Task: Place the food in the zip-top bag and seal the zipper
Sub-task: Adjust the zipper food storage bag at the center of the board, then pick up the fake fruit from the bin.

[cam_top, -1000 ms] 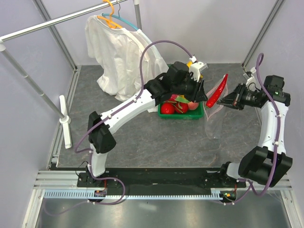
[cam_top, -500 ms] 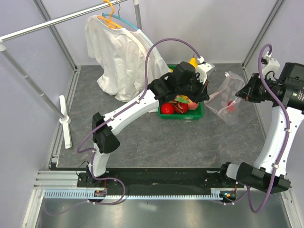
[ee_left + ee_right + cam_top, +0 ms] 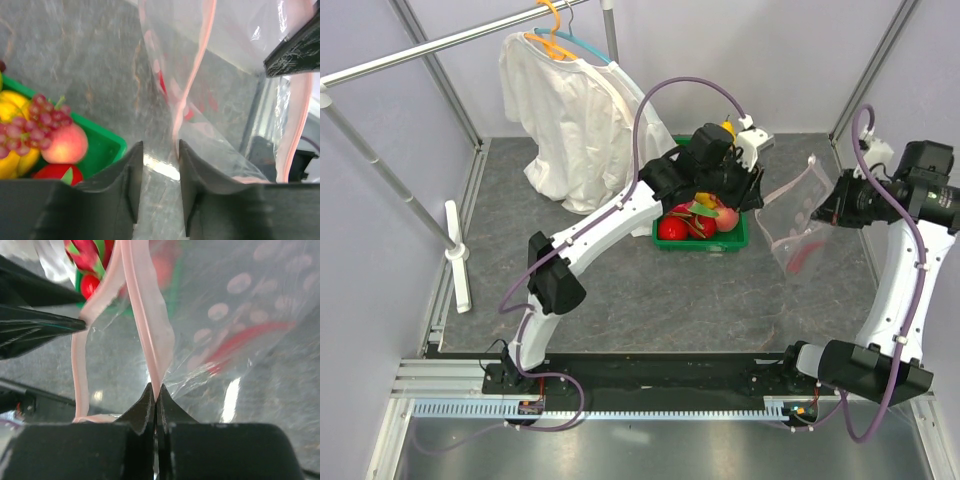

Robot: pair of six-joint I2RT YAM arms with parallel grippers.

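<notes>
right pincer (image 3: 155,390): clamps pale pink zipper strip (image 3: 147,330) | left pincer (image 3: 160,147): narrow gap | crinkly clear plastic bag (image 3: 792,215): red pepper-like piece (image 3: 803,257) inside

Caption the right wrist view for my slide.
Right pincer shut on the pale pink zipper strip of the crinkly clear plastic bag, a small red pepper-like piece showing through it.

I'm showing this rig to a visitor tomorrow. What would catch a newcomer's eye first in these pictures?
The crinkly clear zip-top bag held up in the air right of centre, pinched at its pink zipper by the right gripper, with a red pepper piece inside. Next, the green tray of bright toy fruit mid-table, and the white shirt hanging at the back left.
</notes>
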